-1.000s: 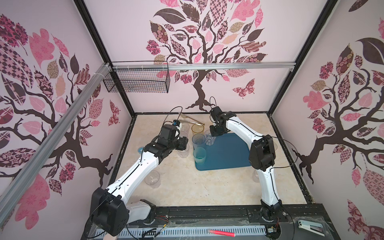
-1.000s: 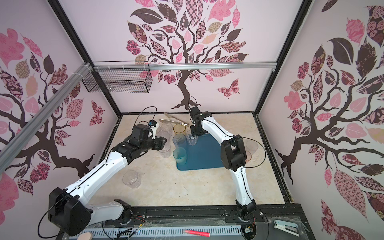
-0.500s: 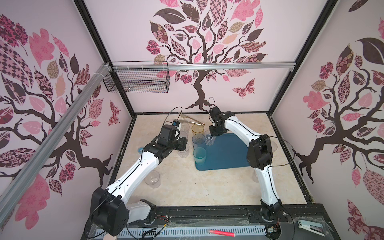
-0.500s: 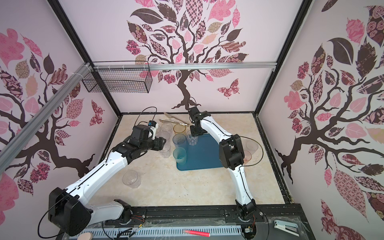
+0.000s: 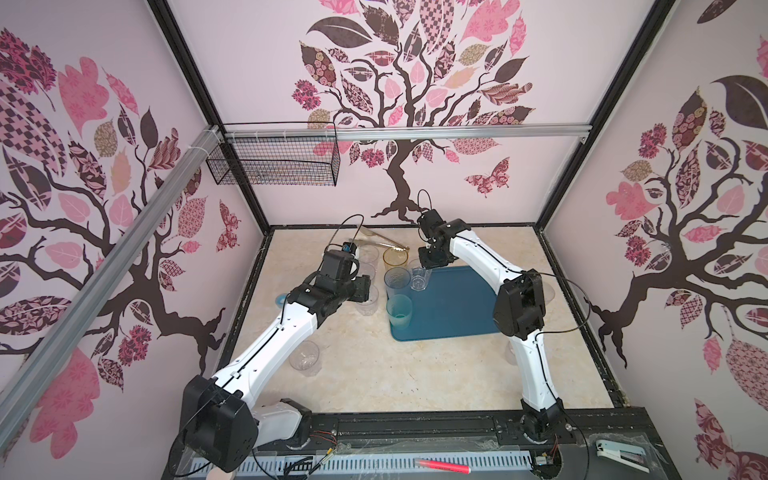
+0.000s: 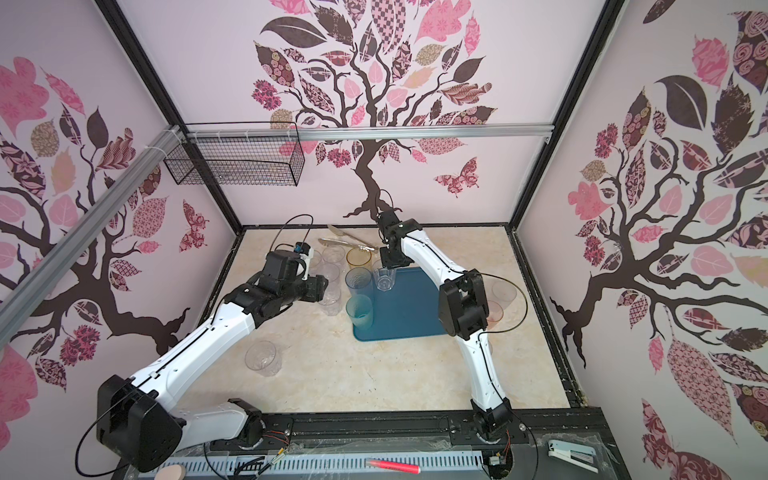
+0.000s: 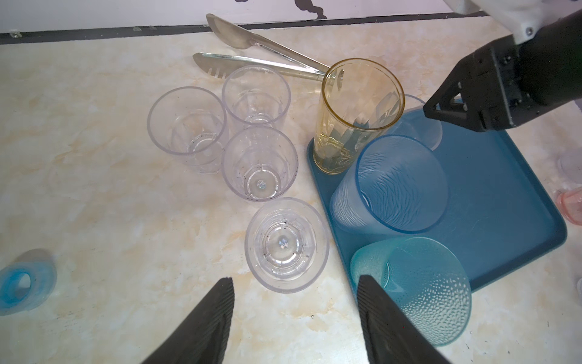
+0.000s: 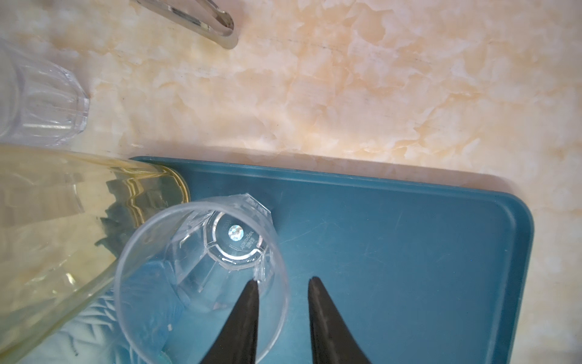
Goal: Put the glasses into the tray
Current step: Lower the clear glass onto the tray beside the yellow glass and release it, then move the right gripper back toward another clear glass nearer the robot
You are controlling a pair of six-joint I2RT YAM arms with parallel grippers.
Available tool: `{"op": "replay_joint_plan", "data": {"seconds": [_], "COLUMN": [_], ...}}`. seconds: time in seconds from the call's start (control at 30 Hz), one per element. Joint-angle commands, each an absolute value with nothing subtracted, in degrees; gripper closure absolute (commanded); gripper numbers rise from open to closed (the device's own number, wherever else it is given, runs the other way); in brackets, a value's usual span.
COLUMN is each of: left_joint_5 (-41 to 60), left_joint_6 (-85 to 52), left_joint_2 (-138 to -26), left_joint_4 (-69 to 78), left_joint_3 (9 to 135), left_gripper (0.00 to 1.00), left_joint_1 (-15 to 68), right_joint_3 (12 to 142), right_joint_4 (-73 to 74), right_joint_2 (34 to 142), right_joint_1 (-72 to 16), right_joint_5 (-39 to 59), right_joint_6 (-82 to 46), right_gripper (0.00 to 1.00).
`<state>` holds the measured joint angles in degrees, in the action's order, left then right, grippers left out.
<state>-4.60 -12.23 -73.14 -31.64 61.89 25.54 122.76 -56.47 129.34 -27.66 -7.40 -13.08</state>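
The dark teal-blue tray (image 5: 457, 307) lies right of centre. Along its left edge stand an amber glass (image 5: 395, 258), a blue glass (image 5: 397, 282), a teal glass (image 5: 399, 312) and a clear faceted glass (image 8: 201, 268). My right gripper (image 8: 282, 280) is open just above that faceted glass. One finger hangs inside its rim and the other outside, and neither touches the wall. My left gripper (image 7: 295, 279) is open and empty over the table. It hangs beside a clear glass (image 7: 286, 245), the nearest of several clear glasses (image 7: 259, 164) left of the tray.
Metal tongs (image 5: 382, 241) lie at the back, behind the amber glass. One clear glass (image 5: 305, 358) stands alone at the front left, and a blue one (image 7: 22, 283) lies at the left wall. Pink and clear glasses (image 6: 496, 309) stand right of the tray, behind my right arm.
My right gripper's jaws have parted off the rim of the clear faceted glass, which now stands free on the tray. The left arm has barely moved.
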Motion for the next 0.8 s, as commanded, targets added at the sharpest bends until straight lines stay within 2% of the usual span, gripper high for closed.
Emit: {"op": "replay_joint_plan", "data": {"seconds": [0.0, 0.1, 0.23, 0.43, 0.63, 0.77], "left_joint_5": [-7.43, -8.50, -7.01, -6.84, -8.48, -2.32], "left_joint_6": [-12.39, -13.38, -16.88, -20.39, -22.23, -25.16], "left_joint_2": [-73.81, -74.13, -73.58, -68.20, -63.32, -62.59], "left_joint_4": [-35.44, -39.40, -45.87, -51.04, -54.14, -56.89], "left_joint_3": [66.56, 67.71, 68.40, 65.03, 61.98, 61.58], "left_gripper": [0.33, 0.34, 0.35, 0.34, 0.32, 0.33], "left_joint_1": [25.41, 23.15, 15.58, 7.70, 5.07, 1.12], "right_joint_3": [124.27, 122.83, 113.64, 104.52, 103.07, 102.55], "right_joint_4": [-59.37, -60.31, -57.24, -53.54, -52.65, -50.89], "right_joint_2": [123.60, 119.89, 111.72, 102.02, 99.06, 100.11], "right_joint_1": [-27.51, -27.49, -28.43, -36.88, -45.21, -51.15], "right_joint_5": [-8.94, -9.12, -8.78, -7.44, -3.82, -2.48], "right_joint_6": [-13.79, -14.04, -14.63, -17.56, -20.93, -21.44], "right_gripper": [0.68, 0.66, 0.65, 0.61, 0.59, 0.59]}}
